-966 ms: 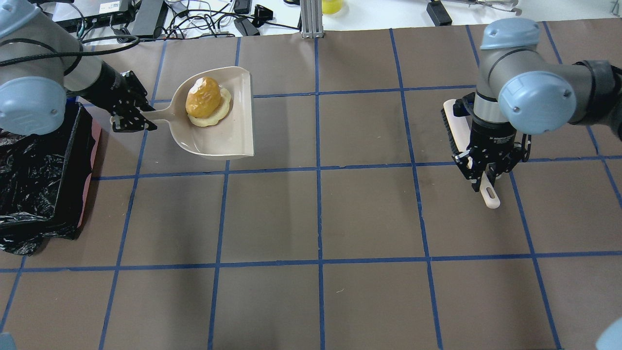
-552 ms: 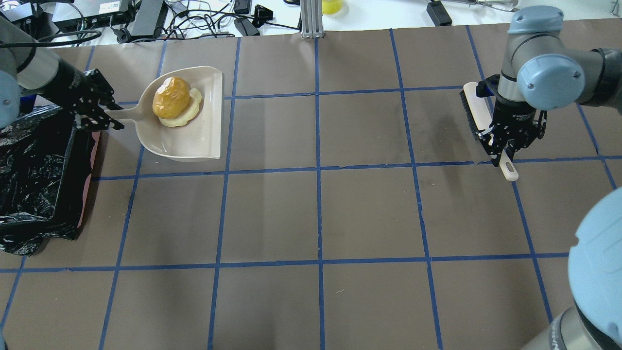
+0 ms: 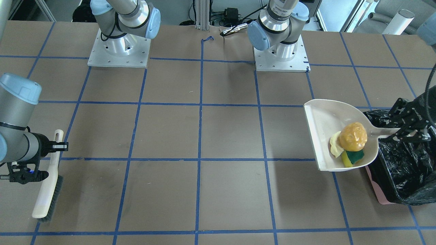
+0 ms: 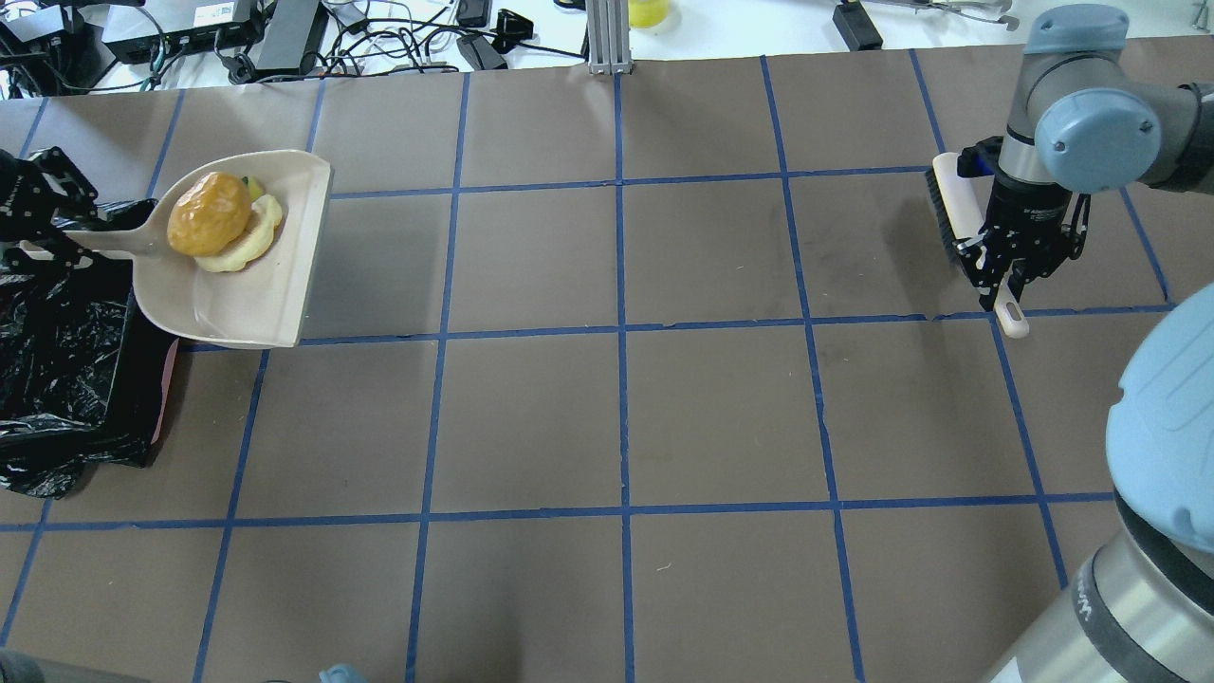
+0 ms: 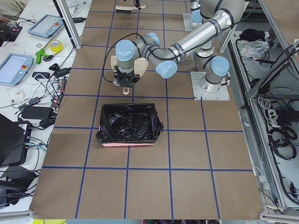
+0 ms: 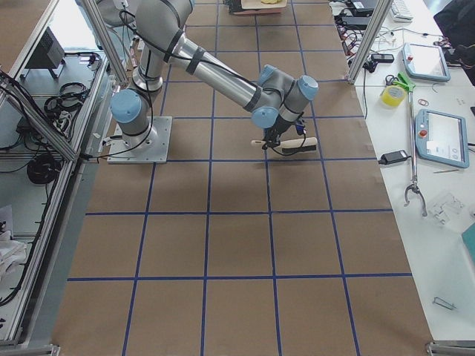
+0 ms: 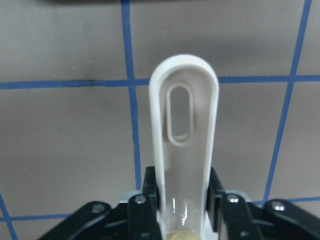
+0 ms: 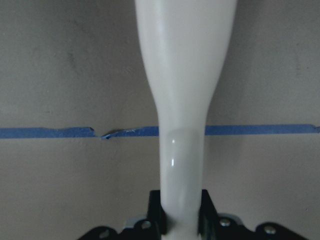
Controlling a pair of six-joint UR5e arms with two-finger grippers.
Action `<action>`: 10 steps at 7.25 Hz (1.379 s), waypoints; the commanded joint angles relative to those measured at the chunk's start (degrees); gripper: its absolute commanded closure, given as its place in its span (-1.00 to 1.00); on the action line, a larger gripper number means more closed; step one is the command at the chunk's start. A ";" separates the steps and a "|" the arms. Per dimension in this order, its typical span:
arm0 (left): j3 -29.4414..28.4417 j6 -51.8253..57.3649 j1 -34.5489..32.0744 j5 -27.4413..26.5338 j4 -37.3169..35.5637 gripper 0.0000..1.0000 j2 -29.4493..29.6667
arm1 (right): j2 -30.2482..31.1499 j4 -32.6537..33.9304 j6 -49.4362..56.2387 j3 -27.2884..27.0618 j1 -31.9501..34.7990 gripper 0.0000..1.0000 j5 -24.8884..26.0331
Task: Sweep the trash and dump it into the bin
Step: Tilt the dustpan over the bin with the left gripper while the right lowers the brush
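At the far left end of the table (image 4: 616,417) sits the pink bin (image 4: 169,384), its crinkled black bag (image 4: 57,313) spilling over the rim. Just over the bin's back corner the left gripper (image 4: 59,237) has its fingers clenched on the handle (image 4: 109,242) of the beige dustpan (image 4: 237,294). The pan's handle end overlaps the bin's edge, and its open mouth points away from the bin. All the trash rides in the pan, piled near the handle. The glossy orange-yellow lump (image 4: 209,213) sits on top, the pale yellow crescent (image 4: 251,242) curls against its side away from the bin, and the green-and-yellow sponge chunk (image 3: 356,156) is tucked under it. Well apart from the bin, at the opposite end of the table, the right gripper (image 4: 1005,280) points down, fingers clamped on the white handle of the brush (image 4: 948,204).
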State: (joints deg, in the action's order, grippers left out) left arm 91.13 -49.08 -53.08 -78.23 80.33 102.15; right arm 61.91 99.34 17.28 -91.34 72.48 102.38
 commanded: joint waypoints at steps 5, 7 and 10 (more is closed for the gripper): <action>-4.71 21.04 11.68 -4.30 2.02 1.00 3.21 | -0.65 -0.03 0.21 -0.42 -0.50 1.00 1.42; -9.02 24.09 12.99 -4.56 2.11 1.00 6.63 | -1.09 0.23 0.56 -0.33 -0.50 0.21 1.42; -15.96 30.69 15.01 -6.05 1.85 1.00 12.17 | -0.39 0.59 0.04 -0.24 -0.76 -0.68 1.06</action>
State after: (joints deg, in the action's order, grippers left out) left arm 78.36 -21.28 -39.04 -83.64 82.31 111.91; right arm 61.14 99.93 17.63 -91.62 71.79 103.61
